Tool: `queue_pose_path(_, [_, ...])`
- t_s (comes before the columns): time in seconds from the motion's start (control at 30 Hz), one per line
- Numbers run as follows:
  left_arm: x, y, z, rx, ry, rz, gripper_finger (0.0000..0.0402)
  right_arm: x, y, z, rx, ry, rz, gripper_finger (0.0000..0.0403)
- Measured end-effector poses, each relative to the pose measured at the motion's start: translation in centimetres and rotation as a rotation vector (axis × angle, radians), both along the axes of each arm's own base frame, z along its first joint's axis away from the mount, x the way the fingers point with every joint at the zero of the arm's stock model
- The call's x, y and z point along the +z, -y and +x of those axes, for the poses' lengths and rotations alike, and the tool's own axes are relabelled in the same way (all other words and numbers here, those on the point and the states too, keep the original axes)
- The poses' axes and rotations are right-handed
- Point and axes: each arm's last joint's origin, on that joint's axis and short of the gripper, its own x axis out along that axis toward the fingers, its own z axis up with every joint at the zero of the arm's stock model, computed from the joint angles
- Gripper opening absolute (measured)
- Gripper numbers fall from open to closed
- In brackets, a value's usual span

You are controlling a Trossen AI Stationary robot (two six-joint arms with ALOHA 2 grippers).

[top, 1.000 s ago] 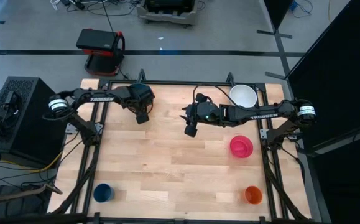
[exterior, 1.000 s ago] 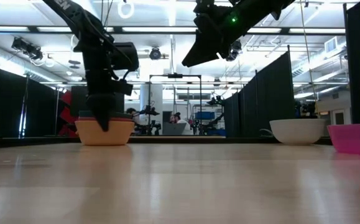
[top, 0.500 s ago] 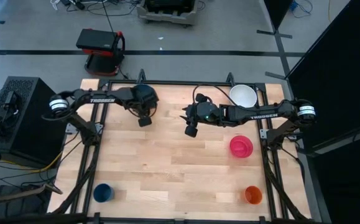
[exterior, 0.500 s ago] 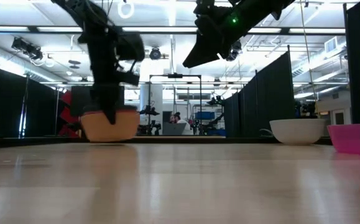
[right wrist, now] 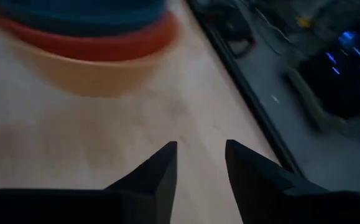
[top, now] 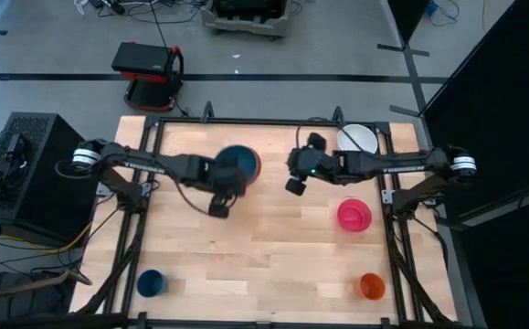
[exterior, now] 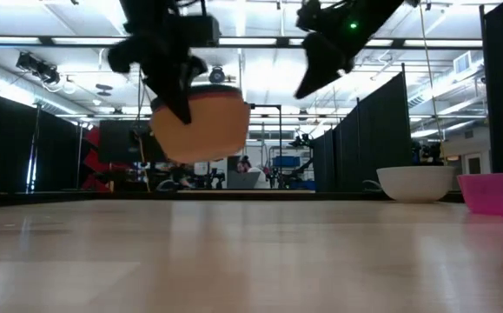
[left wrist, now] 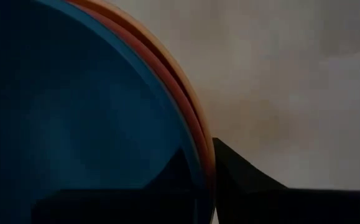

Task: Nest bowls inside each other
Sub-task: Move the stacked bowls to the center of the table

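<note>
Three nested bowls, dark blue inside red-orange inside yellow-orange [top: 239, 164] [exterior: 201, 127], hang in the air over the far middle of the table. My left gripper [top: 225, 187] [left wrist: 198, 147] is shut on their rim. My right gripper [top: 293, 185] [right wrist: 201, 148] hovers to the right of the stack [right wrist: 86, 43], open with nothing between its fingers. A white bowl [top: 357, 139] [exterior: 416, 183] stands on its base in the far right corner. A pink bowl [top: 354, 215] [exterior: 496, 192] stands nearer, by the right edge. My left gripper pinches the stack's rim [left wrist: 207, 157], one finger inside the blue bowl and the other finger [left wrist: 242, 172] outside the yellow-orange one. The fingers slant down onto the rim from above. The stack hangs tilted below them, lifted clear of the table.
A small blue cup [top: 151, 282] stands at the near left and a small orange cup [top: 371, 286] at the near right. A dark frame [top: 246, 120] borders the wooden table [top: 246, 256]. Bare wood lies across the middle and near side.
My left gripper has taken the three-bowl stack up off the far left of the table and swung it toward the right and nearer, now clear of the wood and tilted. My right gripper has drawn a little toward the right edge and tipped down.
</note>
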Motion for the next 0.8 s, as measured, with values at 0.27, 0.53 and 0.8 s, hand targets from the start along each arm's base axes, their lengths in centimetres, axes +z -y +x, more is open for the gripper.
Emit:
queue_pose_path(0.27, [-1.6, 3.4, 1.2, -0.156, -0.011, -0.040, 0.0006, 2.7, -0.1, -3.4, -0.092, 0.058, 0.017, 0.0116])
queue_pose_path(0.53, [-3.6, 4.1, 3.4, -0.242, -0.080, -0.062, 0.0006, 3.5, -0.6, -4.4, -0.092, 0.100, 0.040, 0.0117])
queue_pose_path(0.8, [-4.7, 4.6, 5.8, -0.322, -0.126, -0.075, 0.0006, 3.5, -1.0, -4.6, -0.093, 0.098, 0.056, 0.0116])
